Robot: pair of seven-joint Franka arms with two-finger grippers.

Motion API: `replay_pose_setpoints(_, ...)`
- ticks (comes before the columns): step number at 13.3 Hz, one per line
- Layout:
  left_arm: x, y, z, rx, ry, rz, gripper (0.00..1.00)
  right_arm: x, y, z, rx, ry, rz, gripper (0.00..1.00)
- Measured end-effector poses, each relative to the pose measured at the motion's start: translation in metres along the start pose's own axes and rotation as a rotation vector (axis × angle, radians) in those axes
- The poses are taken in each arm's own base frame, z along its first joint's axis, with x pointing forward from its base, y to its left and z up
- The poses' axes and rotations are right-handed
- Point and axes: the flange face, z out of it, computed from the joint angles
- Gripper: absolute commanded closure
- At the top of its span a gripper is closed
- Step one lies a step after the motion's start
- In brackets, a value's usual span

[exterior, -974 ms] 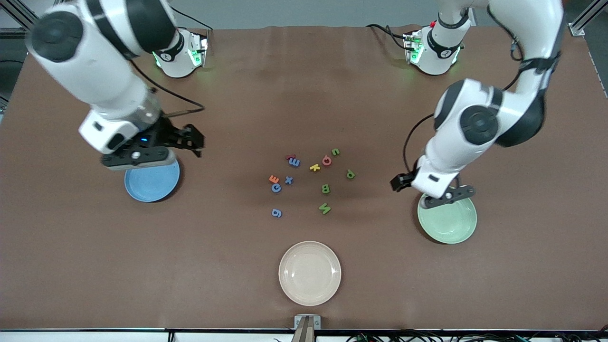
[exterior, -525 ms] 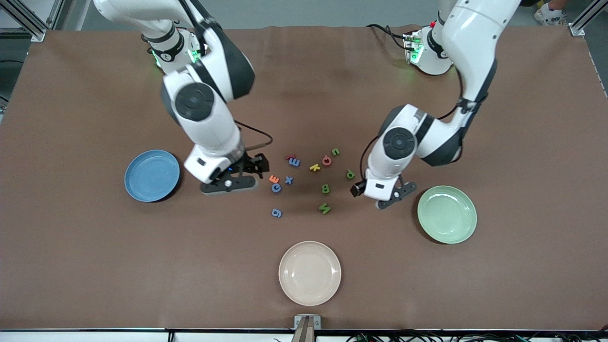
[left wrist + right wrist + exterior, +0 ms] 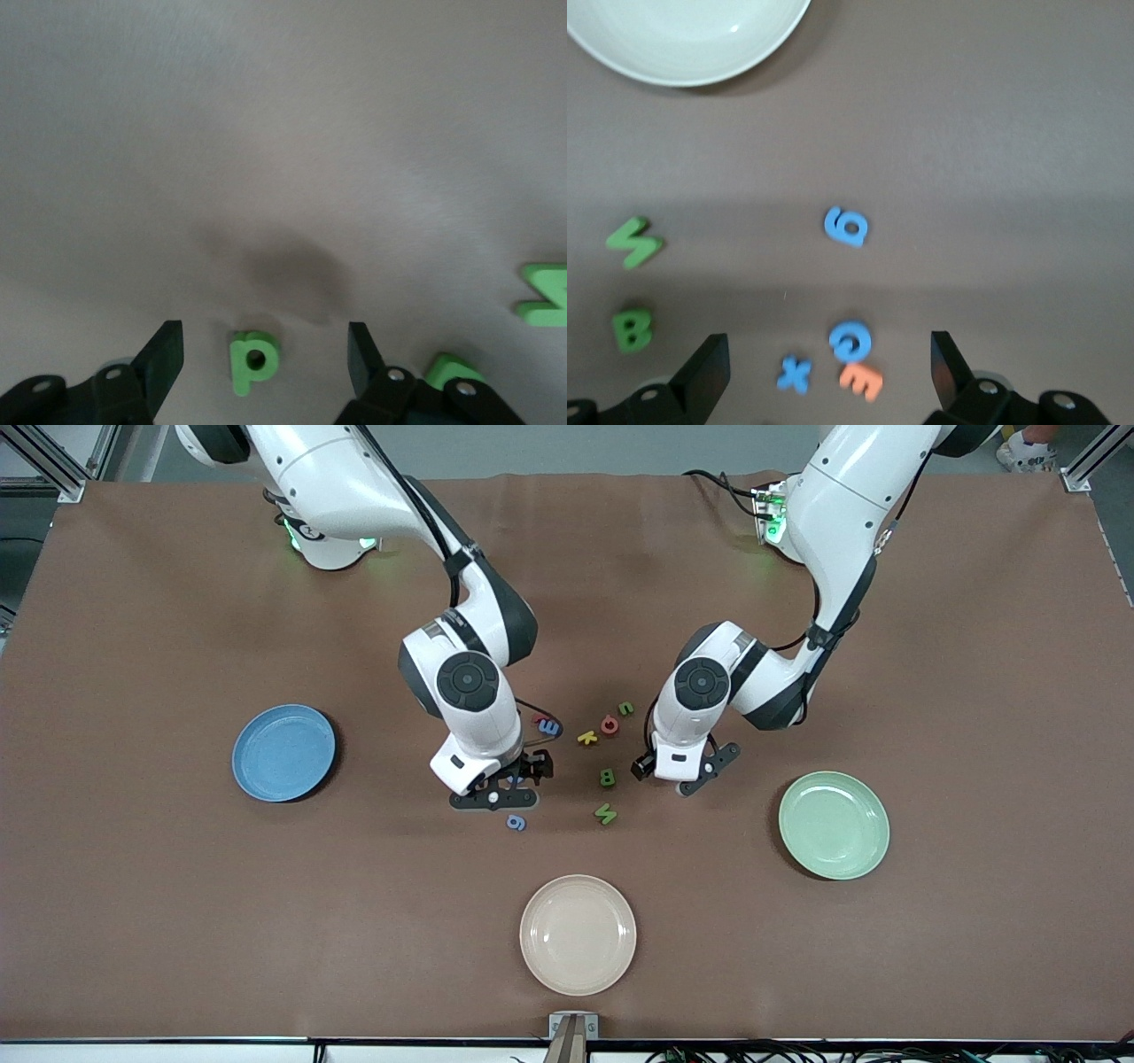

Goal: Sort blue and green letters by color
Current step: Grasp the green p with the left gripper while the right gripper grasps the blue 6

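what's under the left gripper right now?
Under the left gripper, its open fingers either side of it, lies the green P flat on the brown table. In the front view the arm covers the P. Nothing is held.

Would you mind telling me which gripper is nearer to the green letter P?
Left. The left gripper hangs directly over the green letter P, which lies between its open fingers. The right gripper is open over the blue C and X.

Both claws moved in: left claw (image 3: 263,359) over P (image 3: 252,361), right claw (image 3: 830,370) over blue C (image 3: 850,340)
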Motion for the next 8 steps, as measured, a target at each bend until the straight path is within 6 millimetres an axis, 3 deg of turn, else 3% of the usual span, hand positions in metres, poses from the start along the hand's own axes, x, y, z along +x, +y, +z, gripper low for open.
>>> replay_pose_setpoints(8, -0.011, -0.009, 0.017, 0.023, -0.012, 0.007, 0.4, 0.007, -0.001, 0.062, -0.013, 0.003, 0.002, 0.08)
